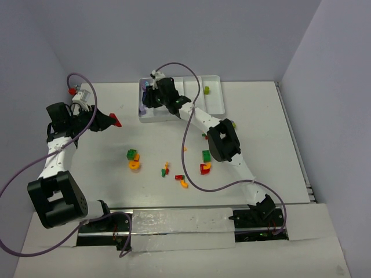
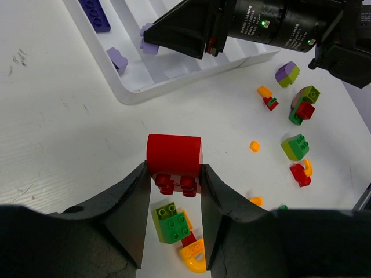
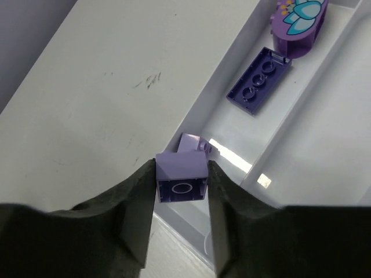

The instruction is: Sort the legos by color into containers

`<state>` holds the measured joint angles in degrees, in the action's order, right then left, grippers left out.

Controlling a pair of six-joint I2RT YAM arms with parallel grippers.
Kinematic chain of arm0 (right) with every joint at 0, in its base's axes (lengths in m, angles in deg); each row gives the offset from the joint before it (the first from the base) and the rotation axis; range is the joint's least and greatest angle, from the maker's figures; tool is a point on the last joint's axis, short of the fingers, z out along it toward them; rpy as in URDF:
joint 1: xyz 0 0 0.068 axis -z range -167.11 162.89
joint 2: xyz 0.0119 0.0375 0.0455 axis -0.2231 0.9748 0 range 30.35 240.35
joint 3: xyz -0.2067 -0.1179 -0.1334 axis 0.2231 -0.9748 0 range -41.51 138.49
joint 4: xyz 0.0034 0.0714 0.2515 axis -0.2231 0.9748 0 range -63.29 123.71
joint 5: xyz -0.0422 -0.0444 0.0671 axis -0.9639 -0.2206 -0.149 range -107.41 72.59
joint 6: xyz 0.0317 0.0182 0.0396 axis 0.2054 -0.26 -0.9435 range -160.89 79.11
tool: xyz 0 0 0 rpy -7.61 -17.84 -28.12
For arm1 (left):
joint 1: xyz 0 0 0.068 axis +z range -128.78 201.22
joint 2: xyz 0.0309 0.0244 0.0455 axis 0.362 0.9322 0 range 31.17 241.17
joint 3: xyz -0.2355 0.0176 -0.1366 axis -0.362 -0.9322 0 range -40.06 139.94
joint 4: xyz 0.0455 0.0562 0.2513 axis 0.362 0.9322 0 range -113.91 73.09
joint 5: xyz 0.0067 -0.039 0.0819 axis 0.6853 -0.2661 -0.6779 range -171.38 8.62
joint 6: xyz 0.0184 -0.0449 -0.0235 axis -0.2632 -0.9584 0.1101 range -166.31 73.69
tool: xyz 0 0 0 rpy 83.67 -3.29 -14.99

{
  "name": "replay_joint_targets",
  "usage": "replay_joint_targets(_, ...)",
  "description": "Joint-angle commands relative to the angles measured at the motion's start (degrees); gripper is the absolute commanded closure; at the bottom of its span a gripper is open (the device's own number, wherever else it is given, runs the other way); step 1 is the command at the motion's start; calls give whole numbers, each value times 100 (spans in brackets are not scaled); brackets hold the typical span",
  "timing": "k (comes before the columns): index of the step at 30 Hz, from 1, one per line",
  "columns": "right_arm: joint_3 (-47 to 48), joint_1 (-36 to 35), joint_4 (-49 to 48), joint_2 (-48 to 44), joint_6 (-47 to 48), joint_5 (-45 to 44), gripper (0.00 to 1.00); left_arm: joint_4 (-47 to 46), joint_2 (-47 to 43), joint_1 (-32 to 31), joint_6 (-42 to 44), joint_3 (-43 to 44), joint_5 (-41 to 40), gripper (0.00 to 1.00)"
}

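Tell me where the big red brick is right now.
The red brick is clamped in the left gripper, at the table's left side in the top view, left of the tray and apart from the loose bricks.

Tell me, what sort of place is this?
Probably a robotics test bench: two arms bolted to a white table walled on three sides, the left hand gripping a red brick, the right hand a purple brick over a white tray.

One tray (image 1: 214, 103) holds three purple legos (image 3: 259, 81); left tool (image 2: 173, 172) grips one red lego (image 2: 174, 152), right tool (image 3: 182, 184) one purple lego (image 3: 179, 165).
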<state>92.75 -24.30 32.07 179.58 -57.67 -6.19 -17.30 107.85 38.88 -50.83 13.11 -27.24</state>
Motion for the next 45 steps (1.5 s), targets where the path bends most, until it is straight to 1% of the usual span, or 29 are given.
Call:
replay_joint_targets(1,173,19,-384,-192,95,-287,41,-230,-119,-63,-89,111,-198,100)
replay_joint_targets(6,134,19,-462,-243,11,-12,7,-272,-115,-152,-79,178,-381,100)
replay_joint_targets(8,171,19,-442,-323,-80,206,0,-337,-97,-242,-93,229,-528,100)
replay_joint_targets(11,67,37,-369,-595,-168,301,0,-353,-49,-498,-76,378,-894,100)
replay_joint_targets(12,-38,71,-334,-735,-186,301,0,-353,-14,-604,-76,457,-1373,100)
replay_joint_targets(13,-170,176,-334,-1084,-220,319,0,-362,21,-874,-197,544,-1674,100)
replay_joint_targets(14,-327,246,-342,-1270,-247,345,0,-370,100,-1016,-276,735,-1963,100)
replay_joint_targets(15,-747,409,-322,-1589,-315,419,0,-391,343,-1206,-311,920,-2217,100)
replay_joint_targets(17,-1242,801,-301,-2255,-373,583,0,-515,715,-1585,-402,1249,-2674,100)
replay_joint_targets(19,-1682,1172,-293,-2666,-408,688,0,-605,883,-1864,-477,1520,-3045,100)
replay_joint_targets(21,-2377,1600,-151,-3311,-320,810,0,-866,1404,-2298,-520,1882,-3375,100)
replay_joint_targets(22,-2526,1828,-88,-3451,-250,833,0,-1019,1633,-2380,-550,2082,-3521,100)
replay_joint_targets(24,-3152,2310,116,-3866,-108,907,0,-1295,2253,-2610,-585,2619,-3775,100)
replay_joint_targets(26,-3601,2629,237,-4215,-47,1001,0,-1438,2732,-2862,-585,3063,-3915,100)
replay_joint_targets(30,-4652,3153,181,-5177,75,1032,0,-1858,3947,-3154,-722,4136,-4236,100)
replay_joint_targets(32,-5025,3278,147,-5468,172,943,0,-1941,4636,-3230,-798,4777,-4428,100)
replay_joint_targets(35,-5526,3396,137,-5805,364,862,0,-1943,5388,-3288,-905,5547,-4593,100)
replay_joint_targets(40,-5820,3447,167,-5971,500,837,0,-1892,6304,-3356,-787,6533,-4986,99)
replay_joint_targets(43,-5854,3451,198,-5910,487,859,0,-2031,6630,-3352,-613,6819,-5346,98)
replay_joint_targets(45,-5833,3456,224,-5842,478,873,0,-2131,6757,-3356,-497,6895,-5379,97)
